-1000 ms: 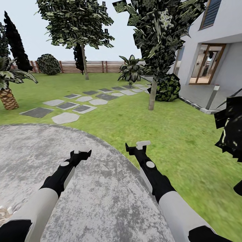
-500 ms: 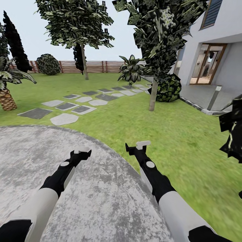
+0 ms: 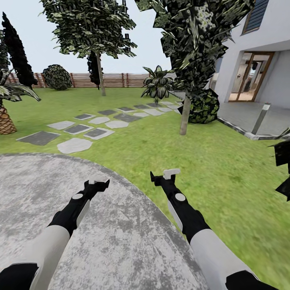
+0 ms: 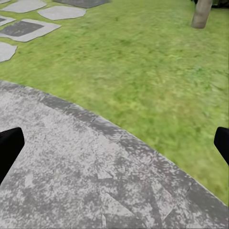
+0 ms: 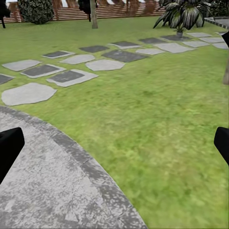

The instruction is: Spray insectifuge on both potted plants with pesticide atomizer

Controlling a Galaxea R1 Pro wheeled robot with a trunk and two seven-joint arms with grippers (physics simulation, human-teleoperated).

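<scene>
So far nothing of the spraying job looks begun. Both arms hang low in front of the robot over the round gravelly patio (image 3: 60, 193), and neither holds anything: the left gripper (image 3: 98, 182) and the right gripper (image 3: 171, 173) are bare. In each wrist view the dark fingers (image 4: 9, 148) sit at opposite edges of the picture with open ground between them, so both pairs are spread wide, the right fingers (image 5: 9, 145) too. I cannot spot the pesticide atomizer or the two low potted plants from where the robot stands. Ahead lie lawn (image 3: 209, 161), grey stepping slabs (image 3: 74, 145), a slim tree trunk (image 3: 184, 117), the slatted fence (image 3: 121, 79) and the house (image 3: 262, 72). By my reckoning everything remains: finding the bottle, picking it up, spraying both plants.
</scene>
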